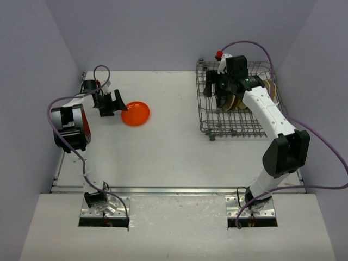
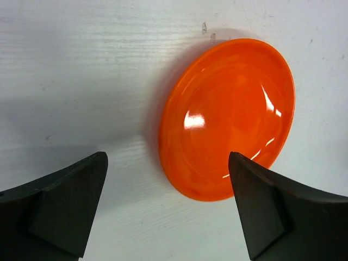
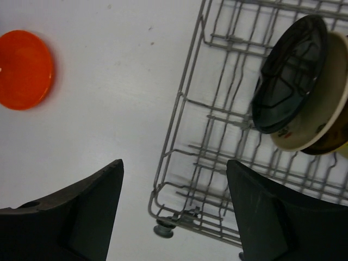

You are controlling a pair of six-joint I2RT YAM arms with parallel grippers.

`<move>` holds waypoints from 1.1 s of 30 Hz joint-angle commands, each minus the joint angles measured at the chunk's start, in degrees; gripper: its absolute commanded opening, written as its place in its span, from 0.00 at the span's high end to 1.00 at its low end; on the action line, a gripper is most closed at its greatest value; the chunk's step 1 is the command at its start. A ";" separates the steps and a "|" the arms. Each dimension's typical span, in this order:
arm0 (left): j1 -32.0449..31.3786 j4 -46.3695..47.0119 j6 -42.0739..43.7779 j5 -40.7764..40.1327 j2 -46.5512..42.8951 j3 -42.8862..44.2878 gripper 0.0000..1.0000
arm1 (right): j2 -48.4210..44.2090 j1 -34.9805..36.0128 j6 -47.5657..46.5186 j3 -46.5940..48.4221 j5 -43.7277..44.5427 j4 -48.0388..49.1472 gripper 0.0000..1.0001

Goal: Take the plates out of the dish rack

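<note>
Left tool (image 2: pixel 167 163) cropped, spread; black plate (image 3: pixel 291 76) half-hides beige plate (image 3: pixel 328 106).

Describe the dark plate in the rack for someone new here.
Find the grey wire dish rack on the right of the table. Inside, plates stand on edge together. The black plate is the outermost, overlapping a cream plate; it alone is black.
</note>
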 commanded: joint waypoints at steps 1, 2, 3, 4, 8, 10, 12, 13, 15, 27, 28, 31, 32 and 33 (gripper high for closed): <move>0.51 2.38 3.65 -6.39 -10.81 -1.14 0.08 | 4.34 -0.36 -6.85 7.13 14.33 -2.99 0.30; 0.56 2.93 4.08 -7.10 -12.06 -1.73 0.08 | 5.98 -0.36 -8.03 8.47 16.07 -3.44 0.35; 0.55 3.28 4.38 -7.82 -13.26 -2.18 0.07 | 7.30 -0.31 -8.63 9.11 17.69 -3.60 0.38; 0.56 3.42 4.90 -8.38 -15.09 -2.40 0.07 | 8.04 -0.32 -9.44 9.47 19.73 -3.34 0.41; 0.51 4.33 6.05 -9.36 -20.65 -3.75 0.00 | 12.69 -0.32 -11.10 12.17 25.92 -1.89 0.46; 0.44 4.52 6.63 -10.09 -23.31 -4.33 0.00 | 16.04 -0.44 -11.02 14.71 27.53 -1.88 0.48; 0.47 4.98 7.26 -10.77 -25.87 -5.64 0.00 | 18.76 -0.45 -10.66 17.03 29.40 -1.88 0.49; 0.43 5.19 7.35 -11.13 -26.68 -6.34 0.00 | 19.57 -0.48 -10.50 17.75 30.21 -1.92 0.50; 0.43 5.34 7.75 -11.11 -28.98 -7.37 0.00 | 21.41 -0.62 -9.90 19.34 30.77 -1.94 0.51; -0.01 5.78 8.72 -11.14 -35.06 -12.23 0.00 | 23.91 -1.50 -7.40 20.99 33.50 -1.45 0.53; -0.01 5.78 8.66 -11.02 -35.00 -12.17 0.00 | 24.21 -1.75 -7.28 21.35 33.68 -1.45 0.53; -0.27 5.78 8.22 -10.89 -34.65 -11.74 0.00 | 25.09 -2.11 -6.90 21.83 33.60 -1.36 0.53; -0.28 5.71 8.19 -10.88 -34.54 -11.33 0.00 | 25.36 -2.34 -6.73 21.86 33.51 -1.36 0.53; -0.28 5.62 8.04 -10.88 -34.46 -11.26 0.00 | 25.62 -2.38 -6.48 21.86 33.50 -1.36 0.53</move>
